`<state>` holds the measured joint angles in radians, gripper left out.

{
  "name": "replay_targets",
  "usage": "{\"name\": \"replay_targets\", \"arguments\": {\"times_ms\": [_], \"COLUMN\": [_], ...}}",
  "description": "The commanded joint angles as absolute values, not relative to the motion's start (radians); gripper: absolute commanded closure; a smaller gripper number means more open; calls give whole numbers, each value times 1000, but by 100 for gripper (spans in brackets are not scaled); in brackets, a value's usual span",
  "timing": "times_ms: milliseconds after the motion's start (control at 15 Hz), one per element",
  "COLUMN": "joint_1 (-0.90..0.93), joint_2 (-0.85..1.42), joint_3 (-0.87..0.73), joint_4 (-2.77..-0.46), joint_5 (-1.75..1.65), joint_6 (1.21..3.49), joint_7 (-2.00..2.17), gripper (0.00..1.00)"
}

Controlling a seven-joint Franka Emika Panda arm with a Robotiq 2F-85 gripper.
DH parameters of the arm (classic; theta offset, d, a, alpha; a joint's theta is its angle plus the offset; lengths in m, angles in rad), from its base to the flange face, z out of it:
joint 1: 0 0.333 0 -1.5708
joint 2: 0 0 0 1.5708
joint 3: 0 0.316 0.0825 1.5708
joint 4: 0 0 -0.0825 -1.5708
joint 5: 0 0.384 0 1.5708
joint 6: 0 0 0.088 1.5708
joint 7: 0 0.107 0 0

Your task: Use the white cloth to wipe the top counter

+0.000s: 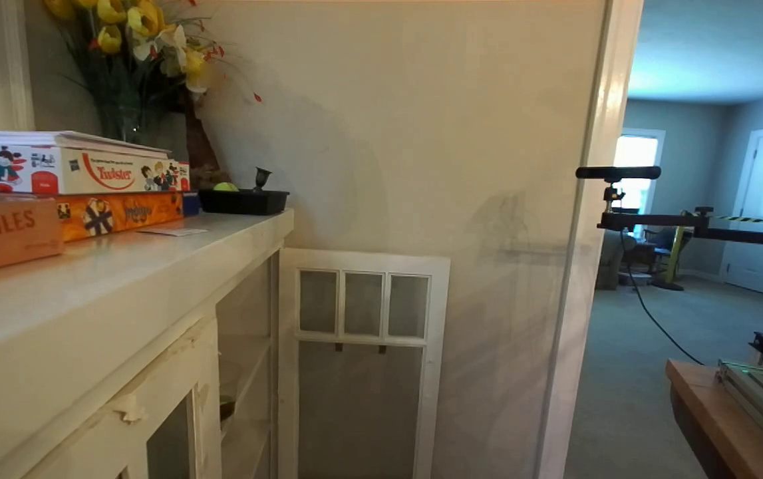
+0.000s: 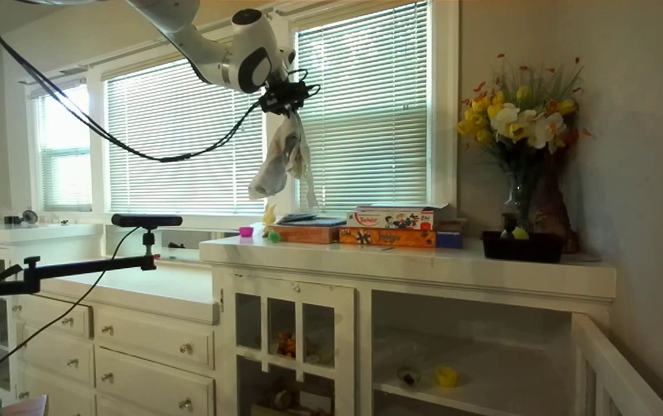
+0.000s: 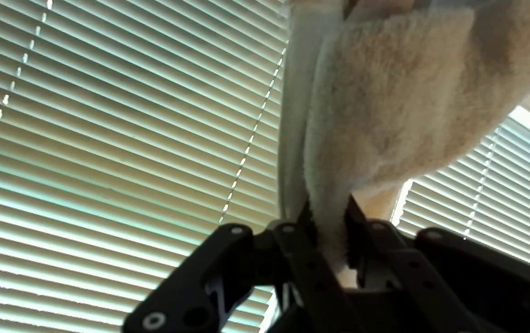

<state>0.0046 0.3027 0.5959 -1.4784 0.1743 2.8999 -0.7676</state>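
Note:
The white cloth (image 2: 276, 164) hangs from my gripper (image 2: 291, 108) in front of the window blinds. Its lower end hangs in the air above the left part of the top counter (image 2: 412, 264), apart from it. In the wrist view, the gripper (image 3: 329, 222) is shut on the cloth (image 3: 394, 101), with a fold pinched between the black fingers. The cloth fills the upper right of that view and hides part of the blinds. The white top counter (image 1: 135, 266) also shows in an exterior view, where gripper and cloth are out of view.
On the counter stand game boxes (image 2: 389, 237), a pink cup (image 2: 245, 231), a green ball (image 2: 274, 237), a black tray (image 2: 522, 247) and a flower vase (image 2: 516, 196). A camera on a black arm (image 2: 88, 267) stands in front of the lower counter (image 2: 134, 289).

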Motion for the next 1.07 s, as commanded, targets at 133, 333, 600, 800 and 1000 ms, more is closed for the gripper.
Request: {"name": "replay_targets", "arguments": {"times_ms": [133,333,600,800,1000], "joint_1": [-6,24,100,151,191], "joint_2": [531,607,627,548,470], "joint_3": [614,539,390,276,138], "joint_4": [-1327,-1283,-1241,-1239,-1251], "joint_5": [183,157,136,123,59], "joint_6": [2923,2866,2773,2735,2676], "joint_7": [-813,-732,-572,-401,-199], "gripper": [97,62,40,19,1]}}
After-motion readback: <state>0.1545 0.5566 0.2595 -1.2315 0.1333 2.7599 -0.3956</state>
